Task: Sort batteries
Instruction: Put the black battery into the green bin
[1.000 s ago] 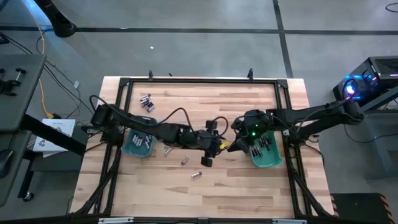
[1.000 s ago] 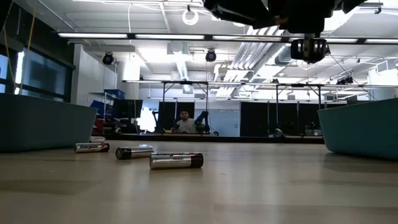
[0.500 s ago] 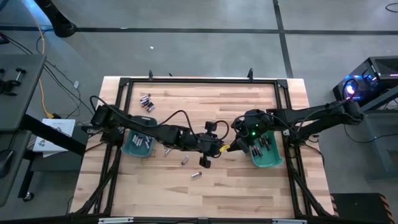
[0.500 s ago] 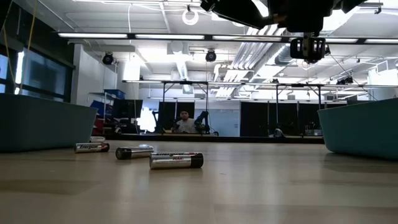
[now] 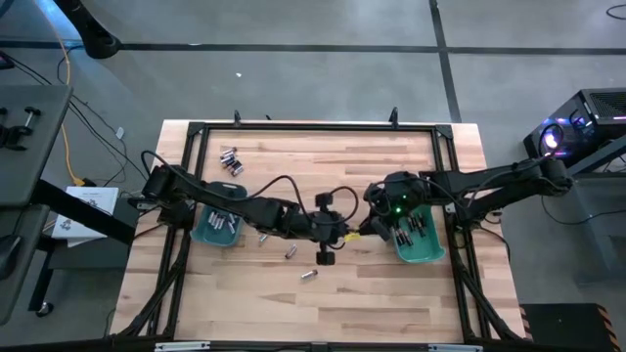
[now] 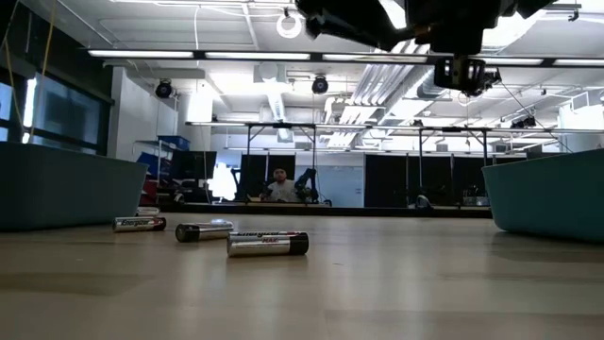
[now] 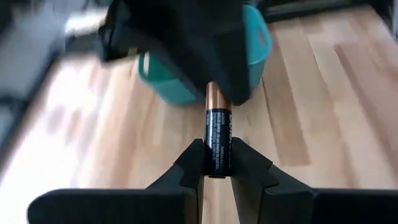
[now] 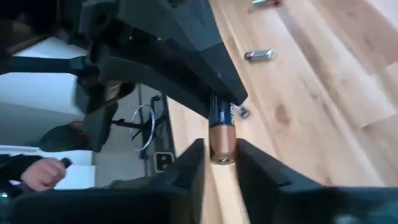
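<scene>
Two grippers meet mid-table over one battery point(image 7: 218, 142): left gripper point(image 7: 217, 163) clamps its dark end, and the right gripper point(image 8: 221, 155) flanks the copper end, looks like just loosening. Both bins, left bin point(image 5: 215, 227) and right bin point(image 5: 419, 238), hold some. Loose batteries point(image 5: 231, 158) at far left, and more point(image 5: 290, 251) near the middle, need sorting.

The battery's point(image 7: 217, 140) copper end is visible between the right gripper's jaws.
</scene>
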Robot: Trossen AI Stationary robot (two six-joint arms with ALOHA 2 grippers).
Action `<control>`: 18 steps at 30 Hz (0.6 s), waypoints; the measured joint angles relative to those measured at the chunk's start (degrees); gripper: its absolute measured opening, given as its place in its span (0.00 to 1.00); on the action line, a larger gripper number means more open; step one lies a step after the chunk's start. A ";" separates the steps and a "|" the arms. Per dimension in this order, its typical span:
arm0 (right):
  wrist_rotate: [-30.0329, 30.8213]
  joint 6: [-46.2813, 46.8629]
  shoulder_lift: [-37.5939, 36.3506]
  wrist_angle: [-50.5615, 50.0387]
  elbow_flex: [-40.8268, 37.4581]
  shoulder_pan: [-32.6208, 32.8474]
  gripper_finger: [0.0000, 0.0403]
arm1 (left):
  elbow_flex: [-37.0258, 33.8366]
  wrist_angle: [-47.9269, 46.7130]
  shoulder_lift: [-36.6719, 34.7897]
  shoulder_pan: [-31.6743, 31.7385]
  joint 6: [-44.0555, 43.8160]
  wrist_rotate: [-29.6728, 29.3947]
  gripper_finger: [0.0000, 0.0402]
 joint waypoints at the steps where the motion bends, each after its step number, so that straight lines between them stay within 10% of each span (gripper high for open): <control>1: 0.23 -0.55 0.01 -0.17 0.00 -0.01 0.23 | 0.06 -1.27 -0.09 -0.07 -4.56 -0.17 0.10; 8: 6.51 -7.98 -0.01 -3.11 0.00 0.30 0.46 | -1.09 -4.74 -0.09 -0.93 -24.75 -4.99 0.10; 18: 19.73 -18.15 -4.72 -3.96 -0.01 3.88 0.49 | -2.21 -4.62 -2.45 -2.13 -36.34 -12.40 0.10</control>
